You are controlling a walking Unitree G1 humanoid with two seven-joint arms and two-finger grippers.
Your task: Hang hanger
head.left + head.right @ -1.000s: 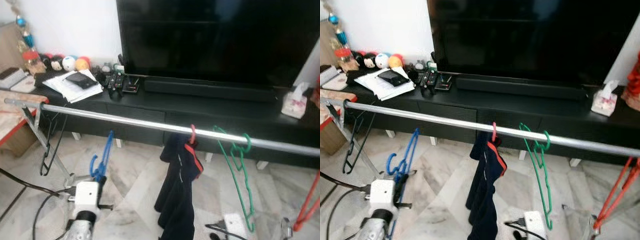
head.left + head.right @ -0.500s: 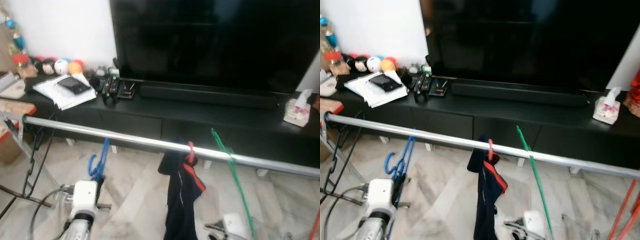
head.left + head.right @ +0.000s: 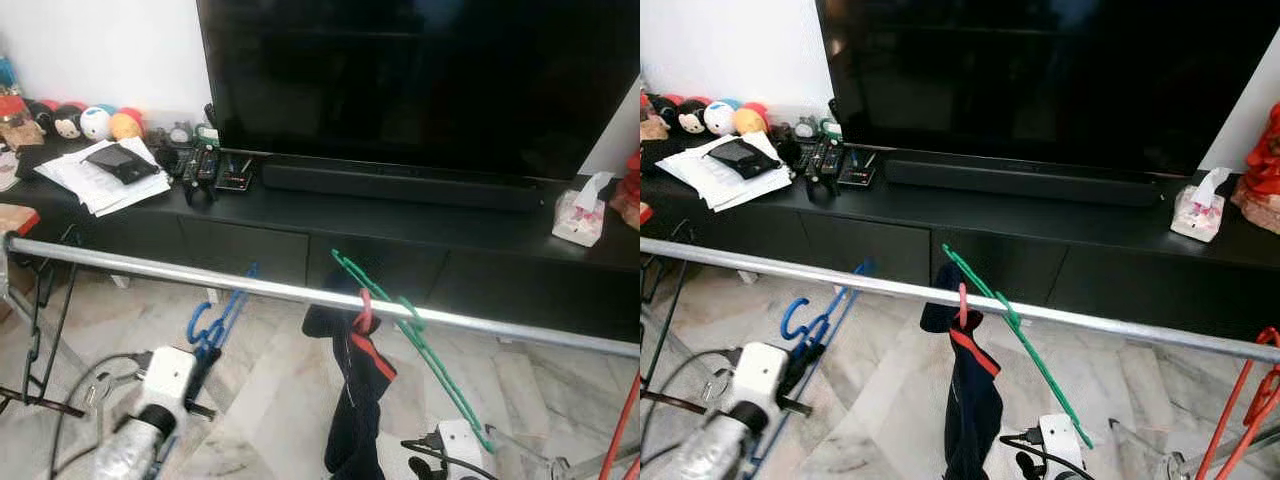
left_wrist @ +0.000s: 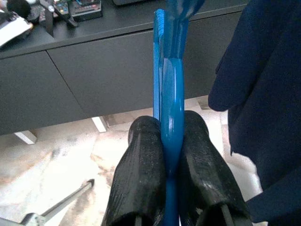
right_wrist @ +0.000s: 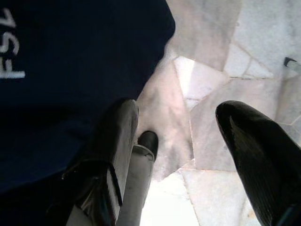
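Note:
A silver rail (image 3: 250,287) runs across in front of me at waist height. My left gripper (image 4: 164,137) is shut on a blue hanger (image 4: 168,94), seen edge-on between the fingers. That blue hanger (image 3: 212,322) sits just below the rail, left of centre, with its hook under the bar. A green hanger (image 3: 410,330) rests tilted across the rail. Beside it a dark garment (image 3: 358,410) hangs on a pink hanger (image 3: 364,312). My right gripper (image 5: 178,117) is open low over the floor, next to the dark garment (image 5: 70,70).
Behind the rail stands a black TV console (image 3: 420,225) with a large TV (image 3: 420,80), soundbar, remotes, papers and a tissue box (image 3: 580,215). A red hanger (image 3: 1245,420) hangs at far right, a black hanger (image 3: 38,320) at far left. Cables loop from my grippers above the marble floor (image 3: 270,400).
The camera has shifted and come closer to the rail. The green hanger has swung from hanging straight down to lying tilted across the rail. The left gripper still holds the blue hanger.

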